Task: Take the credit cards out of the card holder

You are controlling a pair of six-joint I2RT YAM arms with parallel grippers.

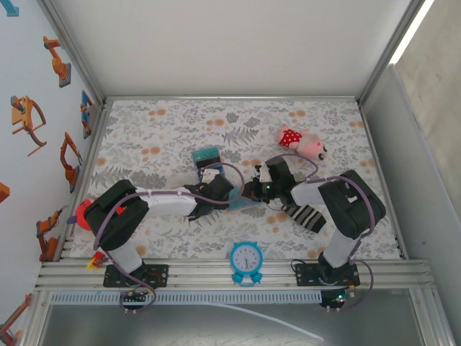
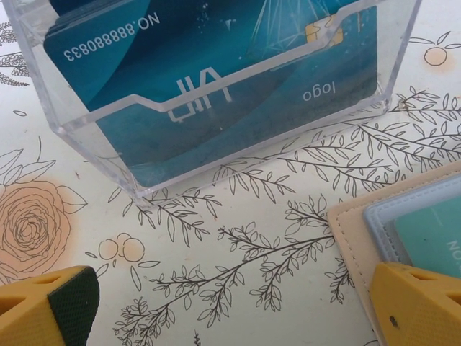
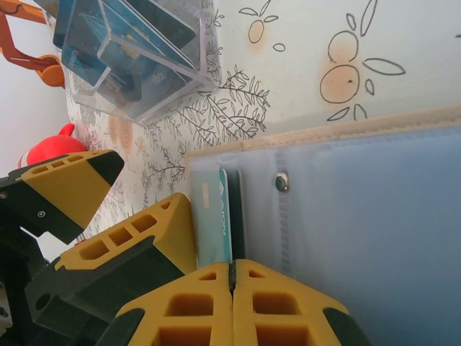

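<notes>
Right claw: its yellow fingertips are pressed flat together, leaving only a thin seam between them, directly over the opened card holder. The holder's pale blue inside spreads ahead of the claw and to its right, edged by a tan border. A teal credit card stands out of a pocket just left of the seam, with its near end running up to the fingertips; whether the claw actually pinches it cannot be told. Left claw: spread wide and holding nothing, low over the floral-printed surface, with one fingertip over bare print and the other at the holder's tan corner. Straight ahead of the left claw stands a clear plastic box with blue credit cards upright inside it. In the overhead view both claws meet near the middle of the surface. A striped sock lies just beside the right claw's arm, and a pink plush toy lies beyond that claw. A blue alarm clock stands behind both claws, between the arm bases.
</notes>
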